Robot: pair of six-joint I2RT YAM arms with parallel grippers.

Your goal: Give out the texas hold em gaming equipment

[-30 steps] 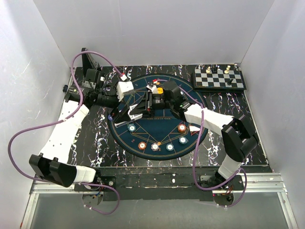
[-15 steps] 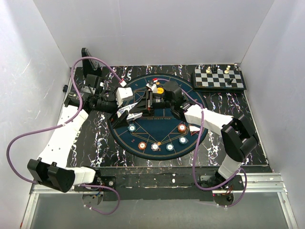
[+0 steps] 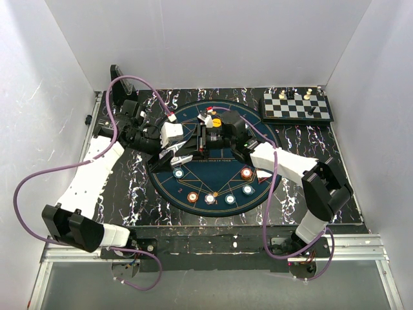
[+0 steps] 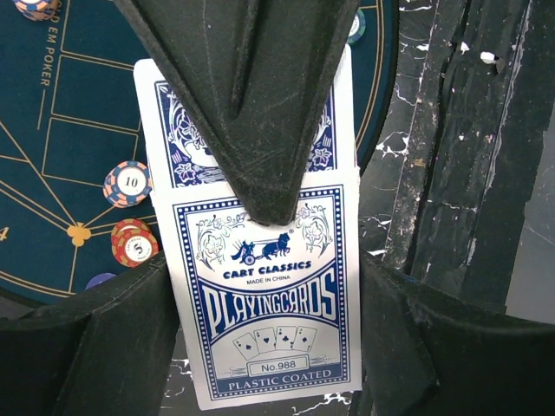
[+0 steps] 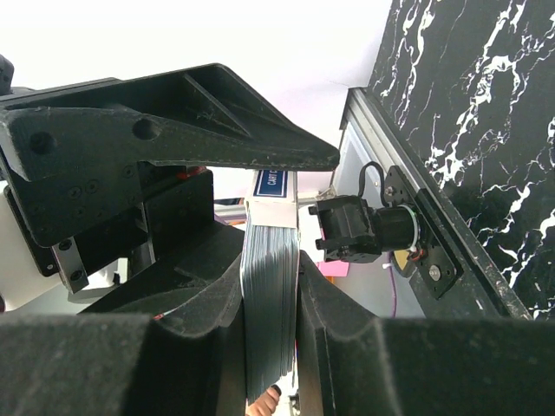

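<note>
A blue-and-white pack of playing cards (image 4: pixel 269 295) fills the left wrist view, over the edge of the dark-blue mat (image 4: pixel 61 130). My left gripper (image 4: pixel 264 273) has a finger against each long side of it, so it is shut on the pack. One finger (image 4: pixel 251 104) of the right gripper lies across the pack's upper half. In the right wrist view the stacked cards (image 5: pixel 270 303) stand edge-on, and my right gripper (image 5: pixel 270 286) is shut on them. From above, both grippers meet over the mat, left (image 3: pixel 182 154) and right (image 3: pixel 202 137). Poker chips (image 3: pixel 210 199) lie in an arc near the mat's front.
A chessboard (image 3: pixel 297 106) with pieces sits at the back right. Two more chips (image 4: pixel 128 184) lie on the mat (image 3: pixel 219 171) beside the pack. A small cluster of chips (image 3: pixel 217 121) sits at the mat's far side. Purple cables loop at the left.
My left gripper has shifted only a little and is still at the pack. The right arm has stayed put.
</note>
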